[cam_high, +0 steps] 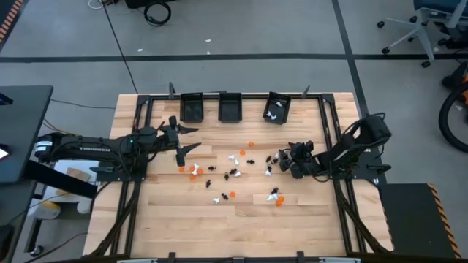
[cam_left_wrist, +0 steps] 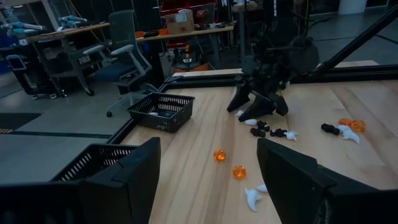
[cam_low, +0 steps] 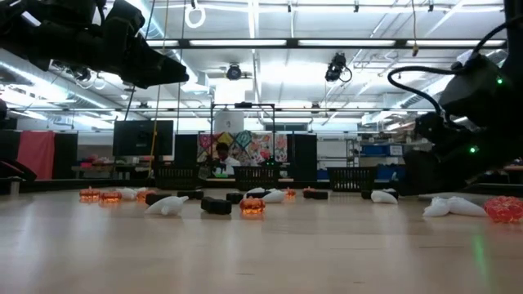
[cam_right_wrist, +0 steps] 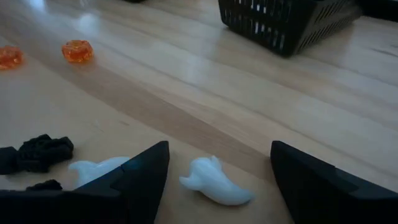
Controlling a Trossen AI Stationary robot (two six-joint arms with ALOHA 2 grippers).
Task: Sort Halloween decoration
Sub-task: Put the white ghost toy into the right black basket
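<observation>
Tiny orange, black and white trinkets [cam_high: 232, 174] lie scattered on the middle of the wooden table. My right gripper [cam_high: 284, 161] is low over the right part of the scatter and open. In its wrist view [cam_right_wrist: 219, 152] a white ghost-shaped trinket [cam_right_wrist: 214, 180] lies on the wood between the two fingers, touching neither. Beside it lie another white one [cam_right_wrist: 93, 169] and black ones [cam_right_wrist: 43, 149]. My left gripper [cam_high: 196, 139] is open, raised above the table's left part [cam_left_wrist: 208, 155]. Two orange trinkets [cam_left_wrist: 219, 155] lie ahead of it.
Three small black bins stand along the far edge [cam_high: 191, 107] [cam_high: 231, 107] [cam_high: 276, 107]; the right one holds white trinkets. A black frame [cam_high: 327, 124] borders the table. Bare wood lies toward the near edge [cam_high: 234, 226]. A person sits far behind the table [cam_low: 222, 155].
</observation>
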